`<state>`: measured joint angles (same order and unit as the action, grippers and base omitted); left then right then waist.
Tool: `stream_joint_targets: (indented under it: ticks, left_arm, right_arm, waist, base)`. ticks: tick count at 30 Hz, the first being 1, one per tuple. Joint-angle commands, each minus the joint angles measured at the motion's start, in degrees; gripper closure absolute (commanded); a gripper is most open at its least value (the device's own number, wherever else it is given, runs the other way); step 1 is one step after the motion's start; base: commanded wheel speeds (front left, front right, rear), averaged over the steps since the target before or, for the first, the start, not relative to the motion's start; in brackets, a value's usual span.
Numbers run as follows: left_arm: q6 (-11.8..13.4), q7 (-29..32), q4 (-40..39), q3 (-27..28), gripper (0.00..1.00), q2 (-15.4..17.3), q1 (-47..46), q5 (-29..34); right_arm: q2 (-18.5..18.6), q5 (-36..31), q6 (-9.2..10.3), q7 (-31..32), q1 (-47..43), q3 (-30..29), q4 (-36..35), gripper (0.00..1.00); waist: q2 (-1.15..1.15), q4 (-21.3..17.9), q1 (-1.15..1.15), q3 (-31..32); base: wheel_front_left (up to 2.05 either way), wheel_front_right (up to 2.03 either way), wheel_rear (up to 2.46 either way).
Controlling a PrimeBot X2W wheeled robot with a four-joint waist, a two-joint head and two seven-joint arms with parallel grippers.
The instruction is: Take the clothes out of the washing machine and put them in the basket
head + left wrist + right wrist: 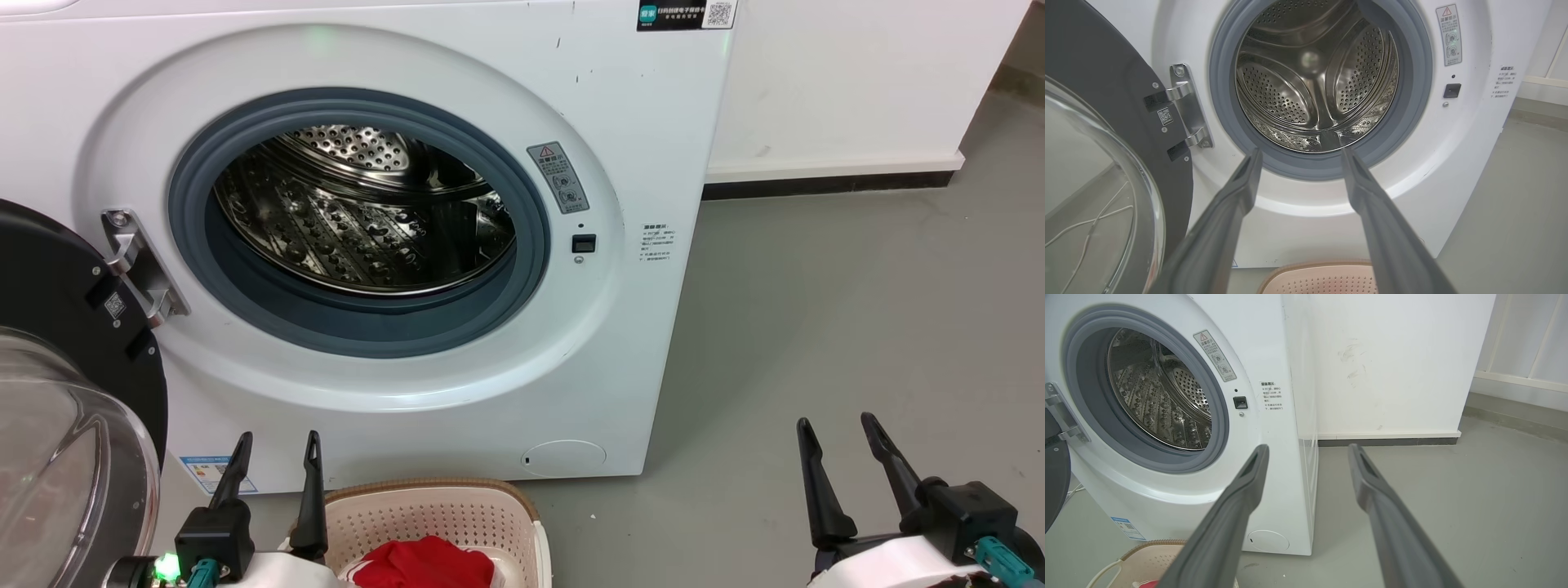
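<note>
Both hands idle; left hand [278, 441] with fingers spread and nothing between them, hovering over the left rim of the basket [433, 487]; right hand [837, 425] also spread and holding nothing, well off to the right over bare floor [816, 310].

The clothes [424, 563] lie in the basket as a bright red heap near its near side; the basket stands on the floor just in front of the washing machine's [620, 106] bottom edge, under the porthole; the door [49, 327] hangs swung open at the left.

Inside the drum [359, 220] I see bare perforated steel from the head and from both wrists; my read is that unloading is finished, or close to it.

Handling, as a judgement: the fabric looks soft, limp and light; it will drape and trail, not slip; if I had to lift it I'd pinch a raised fold on top of the heap, not an edge.

Count: one machine; one basket; one red heap, and I cannot tell how many garments are in it; two hands.
</note>
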<state>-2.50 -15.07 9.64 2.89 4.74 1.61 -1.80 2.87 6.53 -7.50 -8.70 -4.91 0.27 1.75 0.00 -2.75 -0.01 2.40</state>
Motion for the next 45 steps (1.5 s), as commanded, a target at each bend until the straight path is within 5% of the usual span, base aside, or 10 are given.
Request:
stream_joint_targets:
  ticks: [1,8,9,45]
  left_arm:
    - [0.26,-0.15,0.29,0.1,0.0,-0.02,0.56,-0.32]
    - [0.33,-0.15,0.61,-0.06,0.0,0.11,-0.02,-0.84]
    - [0.2,0.01,0.77,-0.11,1.0,0.0,0.34,-0.58]
    - [-1.95,8.73,2.67,1.42,1.0,-0.77,-3.06,-36.4]
  right_arm:
    - [0.0,-0.26,0.02,0.06,-0.69,0.05,-0.42,0.0]
    - [0.01,-0.04,0.02,0.27,-0.9,0.3,-0.73,0.0]
    - [0.0,-0.05,0.0,0.22,-0.13,0.3,-0.25,1.0]
    - [1.69,36.08,0.0,4.39,4.38,-0.29,4.97,1.0]
  waist:
    - [0.0,-0.01,0.01,0.1]
    - [0.0,-0.08,0.01,-0.14]
    - [0.0,-0.08,0.01,-0.14]
    - [0.0,0.67,0.01,-0.79]
  base:
    - [0.0,0.0,0.0]
    - [0.0,0.0,0.0]
    - [0.0,0.0,0.0]
    - [0.0,0.0,0.0]
